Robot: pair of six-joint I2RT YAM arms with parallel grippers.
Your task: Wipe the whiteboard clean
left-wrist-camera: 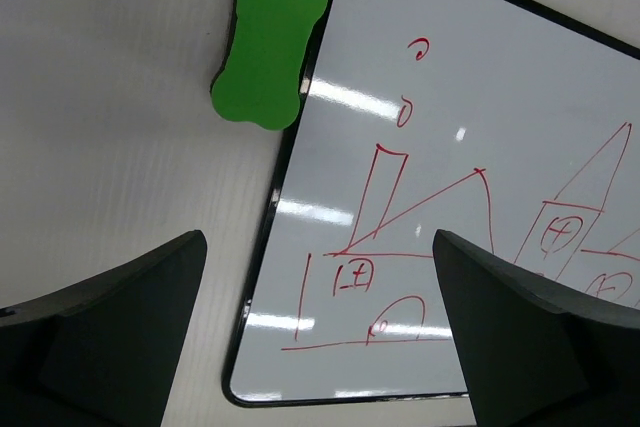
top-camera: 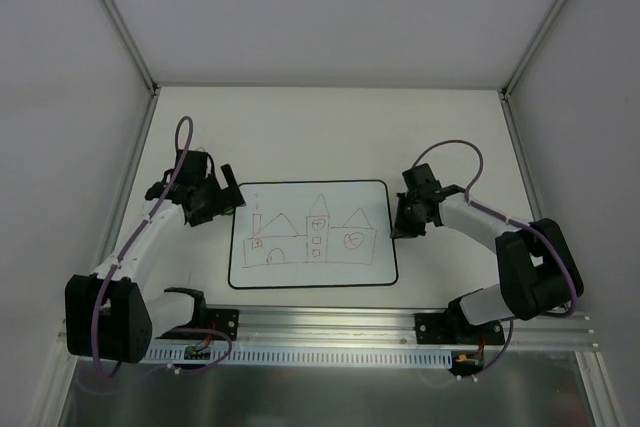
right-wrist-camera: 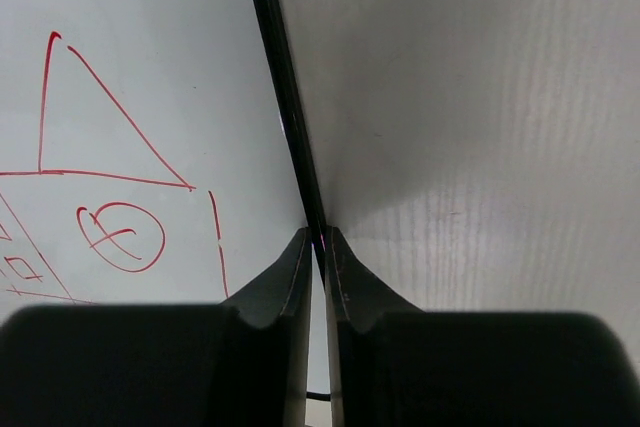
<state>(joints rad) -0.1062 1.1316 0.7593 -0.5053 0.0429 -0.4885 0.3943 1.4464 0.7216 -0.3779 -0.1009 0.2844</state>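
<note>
The whiteboard lies flat in the middle of the table and bears a red line drawing of houses. It also shows in the left wrist view and the right wrist view. A green bone-shaped eraser lies on the table just off the board's upper left corner. My left gripper hovers open and empty over the board's left edge, short of the eraser. My right gripper is shut, its tips down on the board's black right border.
White walls with metal corner posts close in the table on three sides. An aluminium rail with the arm bases runs along the near edge. Bare table surface lies behind the board.
</note>
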